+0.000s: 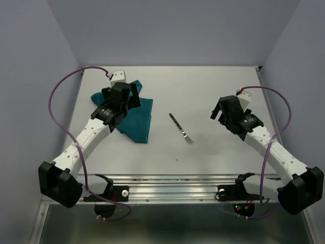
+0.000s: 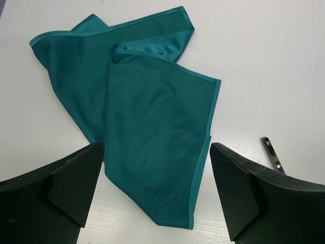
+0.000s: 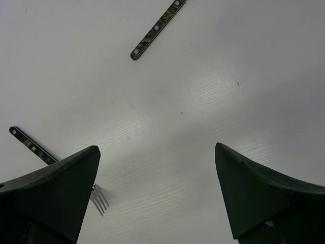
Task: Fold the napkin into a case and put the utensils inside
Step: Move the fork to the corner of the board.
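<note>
Teal and faintly glossy, the napkin [image 2: 152, 127] lies on the far-left part of the white table [image 1: 213, 152], not yet a case. It is plain soft cloth with a narrow stitched hem along each edge. It is loosely bunched, not spread square. One broad flap lies over another, a corner is turned back at the far side, and a long point trails toward the near edge. Shallow creases run along the top layer.

The left claw [image 2: 156, 168] hovers directly over the napkin with its jaws spread wide. The cloth shows between the two dark fingers [image 2: 76, 183], and nothing is gripped.

The fork [image 1: 181, 128] lies near the middle of the table, well apart from the napkin. It is set on a diagonal, with the tines toward the near right and the handle toward the far left. The handle is slim, dark and mottled with small pale rivets, and the tines are silver.

The right claw [image 3: 157, 173] hangs over bare table to the right of the fork. Its jaws are also wide apart and hold nothing. In the right wrist view a second dark riveted handle [image 3: 157, 28] lies farther off. Its working end is cut off by the frame, so which utensil it belongs to cannot be told.
</note>
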`<move>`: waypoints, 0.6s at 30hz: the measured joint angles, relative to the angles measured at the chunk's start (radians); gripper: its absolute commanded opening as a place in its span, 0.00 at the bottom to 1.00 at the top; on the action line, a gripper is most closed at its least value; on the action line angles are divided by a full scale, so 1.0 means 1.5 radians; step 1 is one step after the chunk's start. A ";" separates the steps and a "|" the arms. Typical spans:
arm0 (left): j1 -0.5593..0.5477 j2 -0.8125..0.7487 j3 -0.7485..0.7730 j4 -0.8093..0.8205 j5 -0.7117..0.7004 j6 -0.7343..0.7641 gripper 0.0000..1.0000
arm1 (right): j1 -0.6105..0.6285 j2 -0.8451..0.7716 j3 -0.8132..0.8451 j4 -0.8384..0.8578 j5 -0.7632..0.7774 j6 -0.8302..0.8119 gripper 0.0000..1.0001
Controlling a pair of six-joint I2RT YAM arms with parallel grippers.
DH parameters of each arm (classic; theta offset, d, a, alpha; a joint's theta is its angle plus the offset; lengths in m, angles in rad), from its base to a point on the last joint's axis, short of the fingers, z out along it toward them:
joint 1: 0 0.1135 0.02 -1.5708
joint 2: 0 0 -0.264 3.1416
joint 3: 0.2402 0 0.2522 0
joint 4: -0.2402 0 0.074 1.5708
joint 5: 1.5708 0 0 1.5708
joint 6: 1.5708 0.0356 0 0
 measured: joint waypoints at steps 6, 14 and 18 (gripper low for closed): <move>0.000 0.008 0.000 -0.001 -0.002 -0.001 0.99 | 0.000 0.000 -0.004 0.009 -0.005 0.000 1.00; 0.000 0.011 0.000 -0.002 -0.007 -0.003 0.99 | 0.000 0.001 -0.012 0.041 -0.075 -0.050 1.00; 0.000 0.013 0.000 -0.016 -0.008 -0.014 0.99 | 0.015 0.044 -0.003 0.080 -0.144 -0.089 1.00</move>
